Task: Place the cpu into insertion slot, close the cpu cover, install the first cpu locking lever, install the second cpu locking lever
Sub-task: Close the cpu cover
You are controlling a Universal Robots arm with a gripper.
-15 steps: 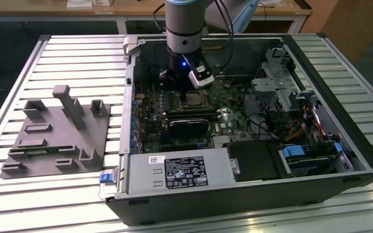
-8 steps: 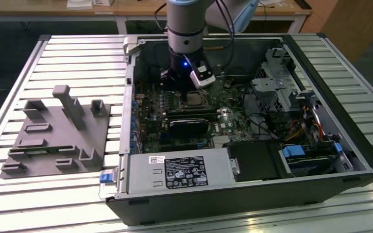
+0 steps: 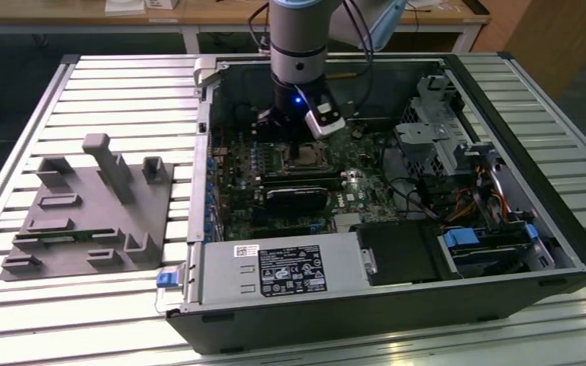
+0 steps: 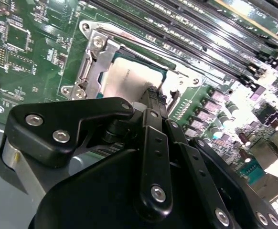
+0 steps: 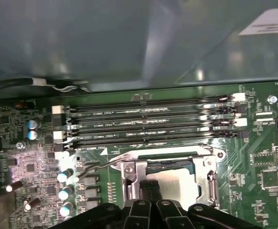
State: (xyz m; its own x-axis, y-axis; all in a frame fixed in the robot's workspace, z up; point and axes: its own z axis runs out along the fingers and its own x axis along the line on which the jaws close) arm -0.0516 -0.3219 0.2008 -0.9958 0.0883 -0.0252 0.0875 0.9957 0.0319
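Black tool low over the metal-rimmed square insertion slot, long black memory slots just beside, grey metal drive cage near, black computer case walls all round, open room above

1. One robot arm.
2. One gripper.
3. One open computer box.
4. One green board.
5. Four long black slots.
6. One cpu.
7. One cpu cover.
8. One grey block.
9. One metal table.
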